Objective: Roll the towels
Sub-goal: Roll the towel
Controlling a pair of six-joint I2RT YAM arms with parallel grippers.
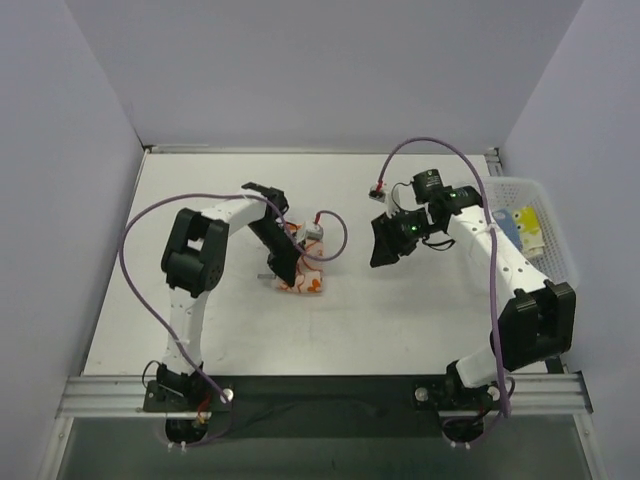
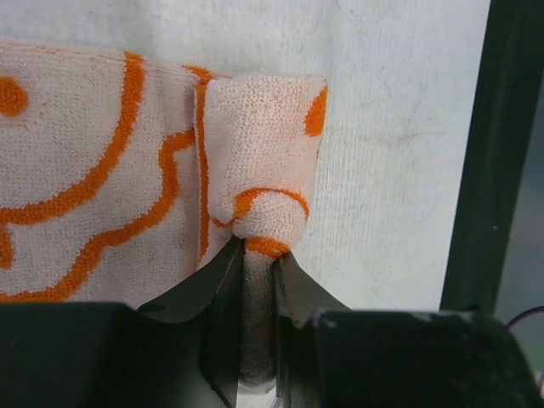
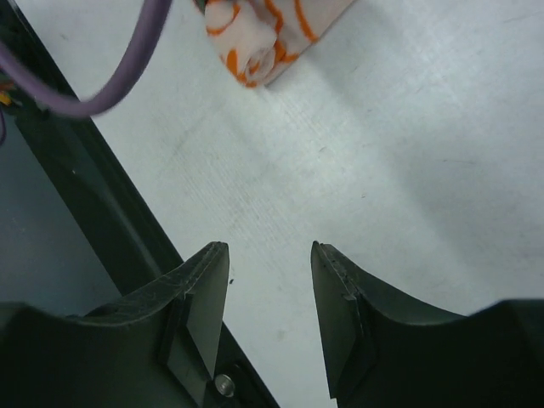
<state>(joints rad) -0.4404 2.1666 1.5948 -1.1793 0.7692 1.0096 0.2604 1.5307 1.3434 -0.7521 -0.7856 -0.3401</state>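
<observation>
A white towel (image 1: 306, 283) with orange flower outlines lies on the table left of centre. One end of it is wound into a short roll (image 2: 265, 140); the other end lies flat (image 2: 85, 170). My left gripper (image 2: 259, 248) is shut on the near end of that roll, and the cloth fills the narrow gap between the jaws. In the top view the left gripper (image 1: 288, 266) is pressed down on the towel's left side. My right gripper (image 3: 270, 255) hangs open and empty over bare table, well to the right of the towel (image 3: 263, 34). A light blue towel (image 1: 505, 228) and a yellow towel (image 1: 527, 228) lie in the basket.
The white mesh basket (image 1: 560, 215) stands at the table's right edge, next to the right arm. Purple cables loop from both wrists; one of these cables (image 3: 110, 76) crosses the right wrist view. Grey walls close in the back and both sides.
</observation>
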